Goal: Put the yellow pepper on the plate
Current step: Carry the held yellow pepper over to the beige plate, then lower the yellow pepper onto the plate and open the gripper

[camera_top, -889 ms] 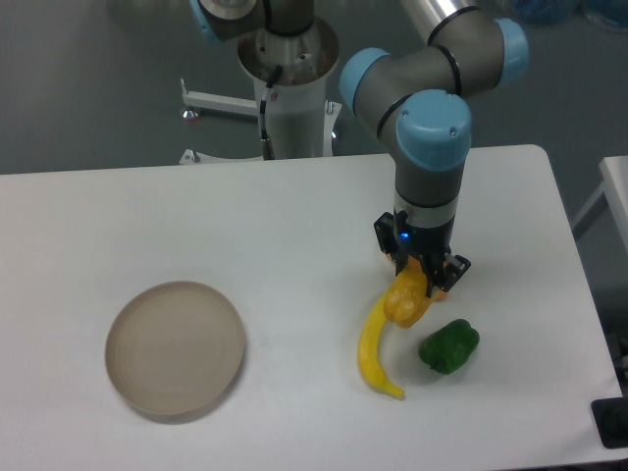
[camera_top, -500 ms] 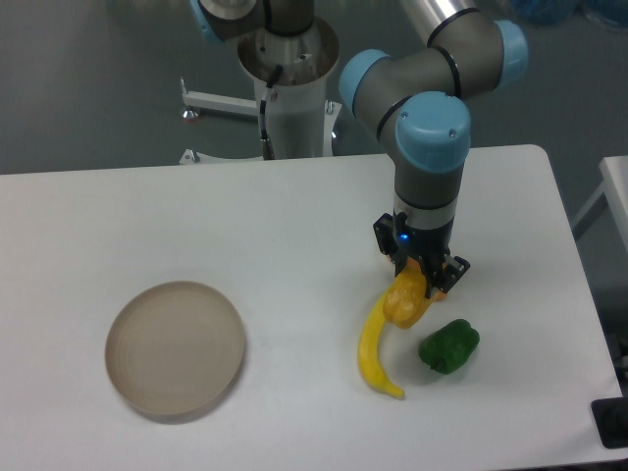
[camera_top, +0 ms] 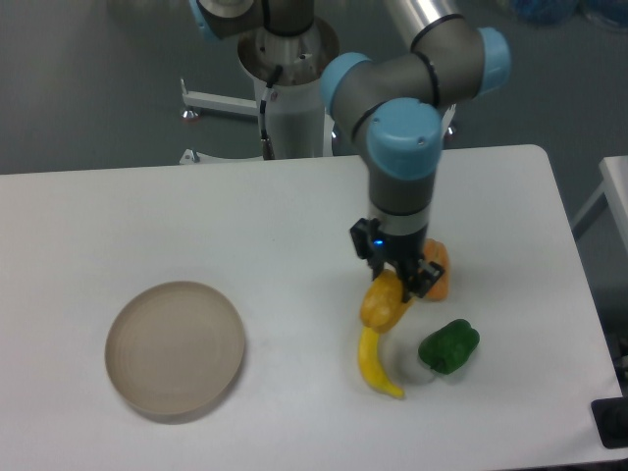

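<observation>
The yellow pepper (camera_top: 383, 301) is a small blocky yellow-orange fruit, held high above the white table, with my gripper (camera_top: 397, 281) shut on its top. It hangs above the upper end of the banana (camera_top: 373, 362). The plate (camera_top: 175, 348) is round, flat and beige, lying far to the left near the table's front. Nothing rests on it. The gripper's fingertips are partly hidden by the pepper.
A green pepper (camera_top: 449, 346) lies right of the banana. An orange wedge (camera_top: 437, 272) sits just behind and right of the gripper. The robot's base column (camera_top: 291, 88) stands at the back edge. The table's right edge (camera_top: 579, 285) is close by.
The arm has shifted left and carried the yellow pepper with it. This uncovered the orange wedge behind it. Banana, green pepper and plate stayed put.
</observation>
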Robot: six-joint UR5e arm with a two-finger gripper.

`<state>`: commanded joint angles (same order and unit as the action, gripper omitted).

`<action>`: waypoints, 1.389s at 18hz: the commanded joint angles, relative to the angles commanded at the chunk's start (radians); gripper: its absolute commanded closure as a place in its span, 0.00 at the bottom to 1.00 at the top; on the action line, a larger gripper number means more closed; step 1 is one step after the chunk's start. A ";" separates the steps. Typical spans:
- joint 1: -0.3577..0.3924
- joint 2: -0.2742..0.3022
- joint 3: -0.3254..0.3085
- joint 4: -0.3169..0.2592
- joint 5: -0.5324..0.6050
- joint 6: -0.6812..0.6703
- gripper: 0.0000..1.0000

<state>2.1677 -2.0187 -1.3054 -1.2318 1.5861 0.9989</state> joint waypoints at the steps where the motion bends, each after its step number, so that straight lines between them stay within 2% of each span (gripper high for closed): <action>1: -0.021 0.002 -0.005 0.000 0.000 -0.035 0.52; 8: -0.199 0.000 -0.006 -0.006 -0.002 -0.351 0.52; 15: -0.341 -0.047 -0.014 0.000 -0.023 -0.632 0.52; 18: -0.350 -0.078 -0.012 0.005 -0.044 -0.678 0.52; 25: -0.373 -0.127 -0.011 0.008 -0.044 -0.677 0.51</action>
<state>1.7948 -2.1460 -1.3162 -1.2241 1.5417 0.3221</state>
